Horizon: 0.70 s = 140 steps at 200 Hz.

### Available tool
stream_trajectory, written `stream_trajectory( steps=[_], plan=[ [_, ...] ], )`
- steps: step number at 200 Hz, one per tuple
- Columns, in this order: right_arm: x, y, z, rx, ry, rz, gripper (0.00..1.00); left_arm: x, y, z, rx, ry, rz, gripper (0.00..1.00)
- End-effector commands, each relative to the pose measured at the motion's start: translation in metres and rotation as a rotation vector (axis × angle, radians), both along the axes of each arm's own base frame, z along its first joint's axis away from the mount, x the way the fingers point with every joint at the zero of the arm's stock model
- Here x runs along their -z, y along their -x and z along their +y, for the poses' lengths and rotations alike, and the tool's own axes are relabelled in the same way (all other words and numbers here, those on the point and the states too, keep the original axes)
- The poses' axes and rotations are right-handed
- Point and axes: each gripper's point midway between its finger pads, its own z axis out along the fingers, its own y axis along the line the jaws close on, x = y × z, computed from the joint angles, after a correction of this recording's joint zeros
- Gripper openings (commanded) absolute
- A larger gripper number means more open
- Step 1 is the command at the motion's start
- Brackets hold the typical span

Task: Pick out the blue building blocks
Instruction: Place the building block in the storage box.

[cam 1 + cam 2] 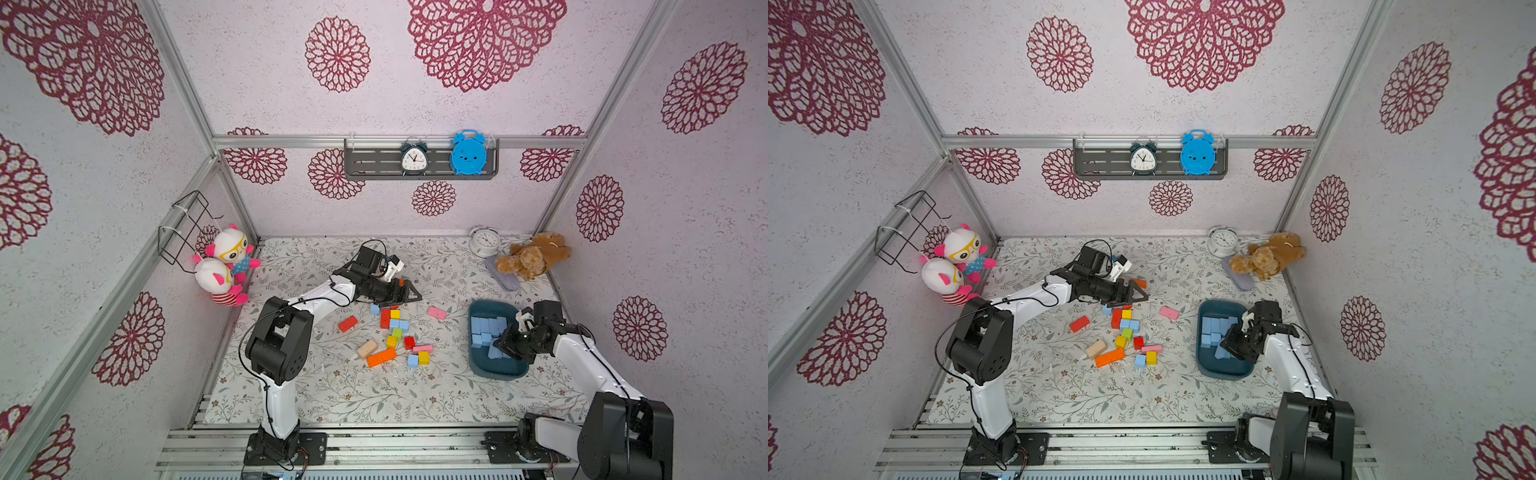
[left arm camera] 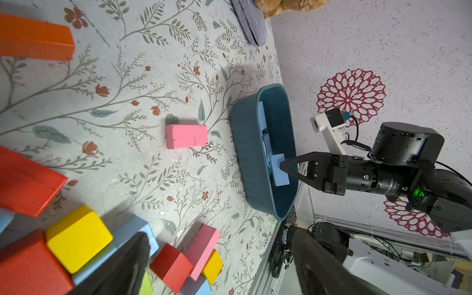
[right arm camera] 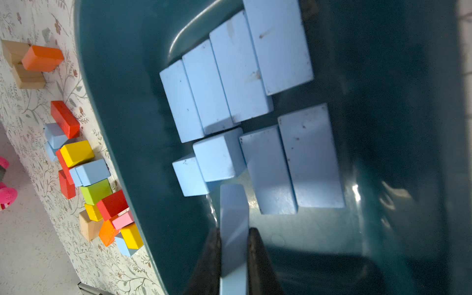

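1. Right wrist view: the right gripper (image 3: 233,231) squeezes one blue block (image 3: 233,212) tight, down inside the dark tub (image 3: 122,76).
2. Many blue building blocks (image 3: 229,76) lie side by side on the tub floor.
3. In both top views, the tub sits on the right side of the table (image 1: 332,395), apart from the mixed pile (image 1: 395,332).
4. A few loose blue blocks (image 1: 399,324) lie in that pile, touching red, yellow and green ones.
5. The left gripper (image 1: 413,293) hangs over the far edge of the pile. Its jaws are wide apart and hold nothing.
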Motion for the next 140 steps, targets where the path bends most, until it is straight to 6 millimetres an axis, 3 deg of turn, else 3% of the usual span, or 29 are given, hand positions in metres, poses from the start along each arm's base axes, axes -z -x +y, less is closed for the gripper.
stream_trajectory(
  steps=[1,66,140],
  plan=[
    [-0.003,0.011,0.011,-0.032,-0.051,0.009,0.14,-0.005,-0.003,-0.002,0.009,0.005,-0.023,0.92],
    [0.008,0.004,0.036,-0.110,-0.135,0.012,0.14,-0.006,-0.004,-0.002,0.014,-0.001,-0.034,0.92],
    [0.031,-0.006,0.043,-0.138,-0.136,0.027,0.16,-0.010,-0.007,-0.001,0.026,-0.015,-0.064,0.92]
  ],
)
